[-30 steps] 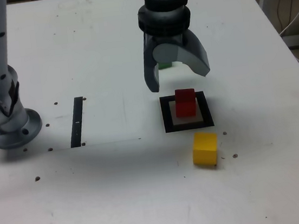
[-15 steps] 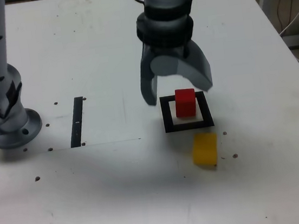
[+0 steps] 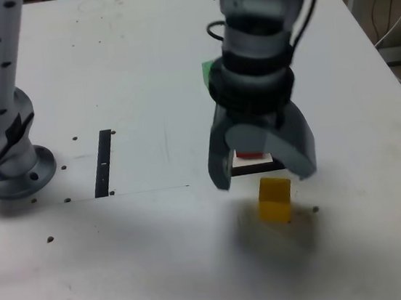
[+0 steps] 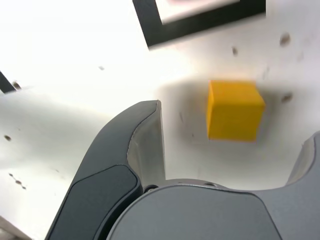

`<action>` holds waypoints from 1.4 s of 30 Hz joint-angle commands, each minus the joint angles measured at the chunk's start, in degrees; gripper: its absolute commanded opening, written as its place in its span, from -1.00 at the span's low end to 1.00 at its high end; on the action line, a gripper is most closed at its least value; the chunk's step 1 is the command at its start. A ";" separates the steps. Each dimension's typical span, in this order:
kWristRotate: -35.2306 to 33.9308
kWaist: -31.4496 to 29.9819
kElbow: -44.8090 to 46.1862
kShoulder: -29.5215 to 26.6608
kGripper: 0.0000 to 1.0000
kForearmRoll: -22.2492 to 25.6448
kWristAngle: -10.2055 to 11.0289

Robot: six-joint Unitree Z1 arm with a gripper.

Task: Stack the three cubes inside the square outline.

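The yellow cube (image 3: 275, 199) is sitting nearest the exterior camera on the bare white table (image 3: 164, 271), just outside the black square outline (image 4: 200, 22). Directly above it, the gripper (image 3: 264, 173) is hanging with its jaws spread wide and nothing between them; the wrist view is showing the cube between the two fingers. To pick well, I judge it should be descending straight, centring the cube and squaring the fingers to its flat faces before closing. The arm is reaching down steeply from above, wrist pointing at the table. Behind the gripper, the red cube (image 3: 251, 154) is resting inside the outline, mostly hidden. Farthest back, the green cube (image 3: 209, 70) is peeking out beside the arm.
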 commanded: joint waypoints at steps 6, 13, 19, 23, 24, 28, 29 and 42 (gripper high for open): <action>-0.32 -0.26 -2.91 2.46 0.97 1.70 -0.33; -0.11 -0.21 -3.36 4.36 0.97 1.71 -0.65; 0.73 0.45 -4.03 7.49 0.96 1.33 -1.38; 1.07 0.98 -3.90 8.58 0.94 0.83 -1.49; 1.10 1.04 -3.91 8.74 0.93 0.67 -1.49; 1.14 1.14 -4.05 9.37 0.90 0.08 -1.58; 1.15 1.14 -4.12 9.57 0.88 -0.01 -1.64; 0.64 1.15 -4.31 10.23 0.09 0.23 -0.80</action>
